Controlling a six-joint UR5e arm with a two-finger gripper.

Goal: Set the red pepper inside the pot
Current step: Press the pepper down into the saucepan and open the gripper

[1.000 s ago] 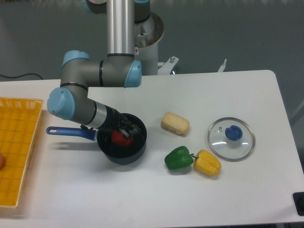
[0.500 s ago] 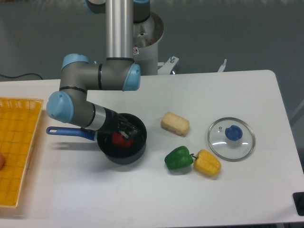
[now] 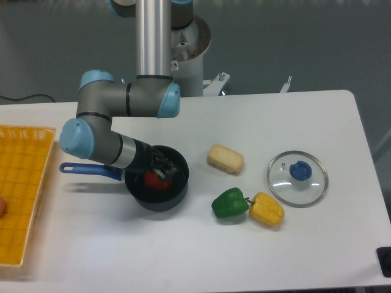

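You are at the release step: the red pepper [image 3: 154,179] sits inside the pot [image 3: 156,183], with the gripper [image 3: 162,170] over it, grip unclear. Next, let go and lift clear.

Gripper [image 3: 162,172] inside pot [image 3: 160,194], over red pepper [image 3: 154,180]; jaw state unclear. Green pepper [image 3: 230,203] touching yellow pepper [image 3: 267,209]. Glass lid [image 3: 297,178] far right. Yellow basket [image 3: 21,189] left.

My red pepper [image 3: 155,180] looks glossy plastic inside the matt dark pot [image 3: 157,196]; right, the lid [image 3: 297,178] is clear glass, the table [image 3: 244,244] smooth matt white.
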